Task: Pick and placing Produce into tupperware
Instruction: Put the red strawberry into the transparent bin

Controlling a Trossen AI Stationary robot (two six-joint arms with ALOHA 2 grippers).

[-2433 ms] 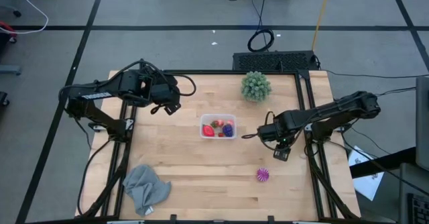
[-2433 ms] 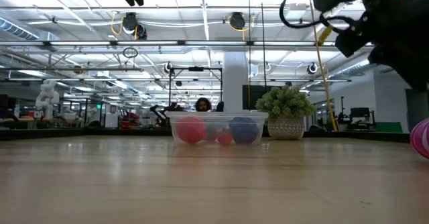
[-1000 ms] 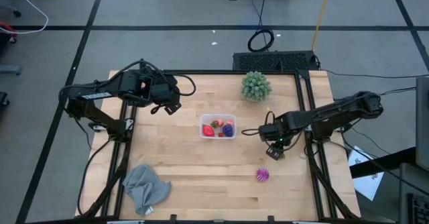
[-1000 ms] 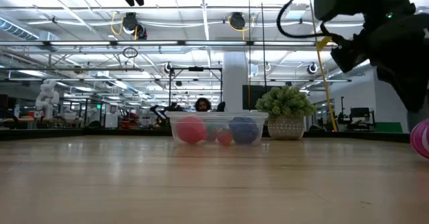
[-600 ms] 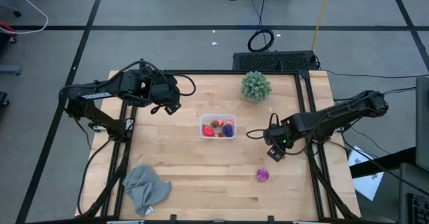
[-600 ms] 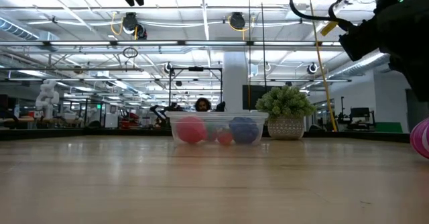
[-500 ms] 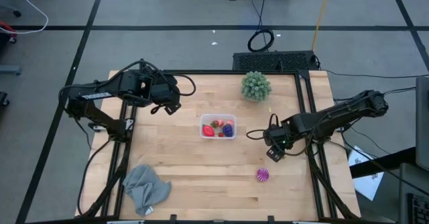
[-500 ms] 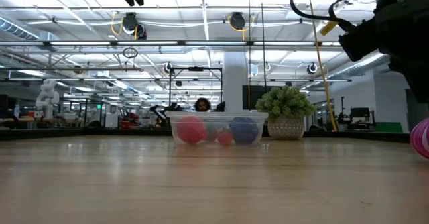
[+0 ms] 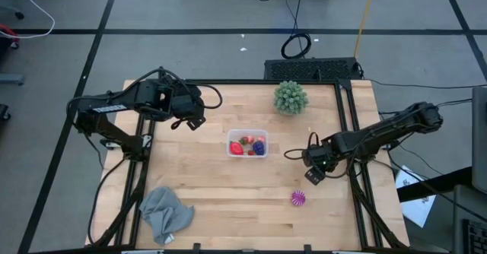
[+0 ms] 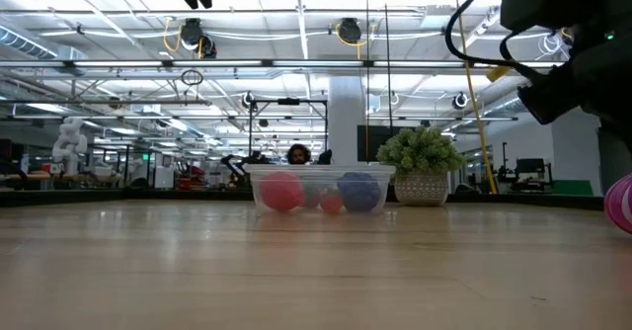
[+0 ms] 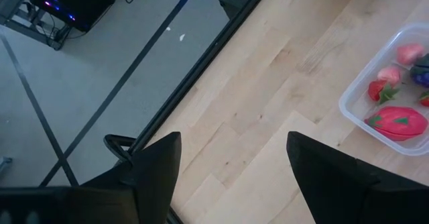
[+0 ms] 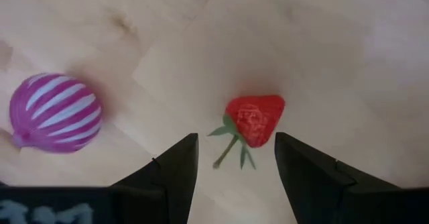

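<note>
The right claw (image 12: pixel 234 160) hovers partly open, holding nothing, directly above a red strawberry (image 12: pixel 255 119) on the tabletop (image 12: pixel 348 56); a striped magenta ball (image 12: pixel 55 121) lies beside it.

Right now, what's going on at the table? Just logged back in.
The right gripper hangs open over a red strawberry lying on the table, not yet touching it; a striped magenta piece lies loose nearby. The tupperware mid-table already holds several pieces of produce. The left gripper waits open at the far left of the table, holding nothing. A green potted plant and a grey cloth sit aside.
</note>
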